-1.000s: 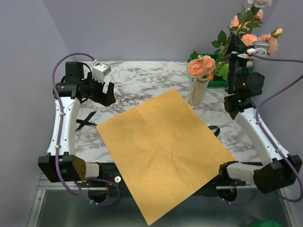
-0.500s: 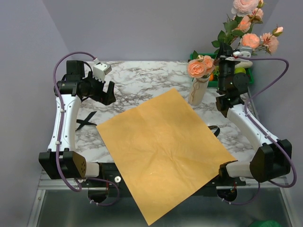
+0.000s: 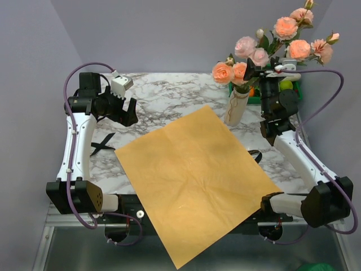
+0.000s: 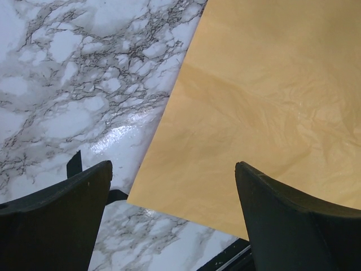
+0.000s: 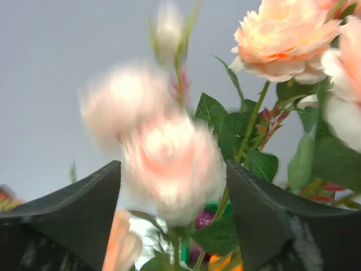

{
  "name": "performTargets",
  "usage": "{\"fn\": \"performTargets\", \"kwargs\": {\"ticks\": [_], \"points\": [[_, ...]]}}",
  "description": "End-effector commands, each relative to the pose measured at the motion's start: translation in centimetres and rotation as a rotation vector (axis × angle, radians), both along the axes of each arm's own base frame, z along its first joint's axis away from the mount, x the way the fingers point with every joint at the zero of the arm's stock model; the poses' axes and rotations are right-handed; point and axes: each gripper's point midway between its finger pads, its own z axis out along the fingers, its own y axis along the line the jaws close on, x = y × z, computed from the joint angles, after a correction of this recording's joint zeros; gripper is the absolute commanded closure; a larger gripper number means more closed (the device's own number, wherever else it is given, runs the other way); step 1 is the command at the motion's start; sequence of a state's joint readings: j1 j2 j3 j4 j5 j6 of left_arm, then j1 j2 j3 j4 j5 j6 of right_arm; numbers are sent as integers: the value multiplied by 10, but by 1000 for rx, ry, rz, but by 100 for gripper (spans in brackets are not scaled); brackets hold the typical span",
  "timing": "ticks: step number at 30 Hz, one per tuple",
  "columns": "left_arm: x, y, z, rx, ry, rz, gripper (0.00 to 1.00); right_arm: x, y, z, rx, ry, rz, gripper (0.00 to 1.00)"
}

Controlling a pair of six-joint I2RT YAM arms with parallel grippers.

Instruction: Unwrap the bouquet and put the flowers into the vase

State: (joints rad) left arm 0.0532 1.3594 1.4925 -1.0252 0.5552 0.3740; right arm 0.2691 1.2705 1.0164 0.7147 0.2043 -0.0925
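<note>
Marble table (image 3: 169,93) — orange paper (image 3: 192,180), black ribbon (image 3: 100,144), vase (image 3: 236,112) on it.

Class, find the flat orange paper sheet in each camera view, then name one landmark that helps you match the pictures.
Top external: the orange paper lies flat in the middle, overhanging the table's near edge.
Left wrist: it fills the right and upper part.
Right wrist: not in it; roses against the wall.
Shared landmark: the marble table along the paper's left edge, also in the left wrist view.
</note>
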Motion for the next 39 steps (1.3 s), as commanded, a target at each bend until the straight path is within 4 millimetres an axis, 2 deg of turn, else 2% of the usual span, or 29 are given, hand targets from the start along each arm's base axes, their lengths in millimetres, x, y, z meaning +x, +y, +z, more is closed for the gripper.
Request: {"fn": "performTargets", "kwargs": {"ticks": [1,5,6,7,9,11,12,14,15,18,23,25,26,30,39], "points": [[-9,-1,18,-8,-43,-13,1,-28,3,12,1,11,59,10],[-12,-1,22,-11,-53,-6,1,-53,7,17,31,30,119,6],[-13,-2,22,-15,-51,-6,1,-58,9,11,25,58,135,6],[-14,-2,23,-15,-52,-2,1,-72,13,20,44,43,177,5],[-16,-2,25,-18,-58,-2,1,-81,19,7,36,102,216,5],[-18,-2,25,-23,-60,3,1,-94,25,9,25,134,265,5],[-19,-3,25,-24,-59,3,1,-96,26,-8,23,211,269,3],[-21,-4,26,-35,-56,7,1,-113,35,-13,8,233,342,0],[-22,-4,27,-36,-57,8,1,-116,38,-28,7,288,362,0],[-25,-5,27,-42,-57,13,1,-126,40,-54,23,406,386,0],[-28,-3,22,-36,-62,30,1,-145,40,-86,88,524,406,0],[-28,-3,21,-36,-63,34,1,-157,38,-85,112,508,419,0],[-28,-3,19,-35,-60,33,1,-159,38,-96,113,522,420,0],[-29,-4,18,-42,-57,32,1,-169,33,-103,117,534,410,0],[-25,-7,18,-62,-57,33,1,-166,33,-97,95,546,402,0]]}}
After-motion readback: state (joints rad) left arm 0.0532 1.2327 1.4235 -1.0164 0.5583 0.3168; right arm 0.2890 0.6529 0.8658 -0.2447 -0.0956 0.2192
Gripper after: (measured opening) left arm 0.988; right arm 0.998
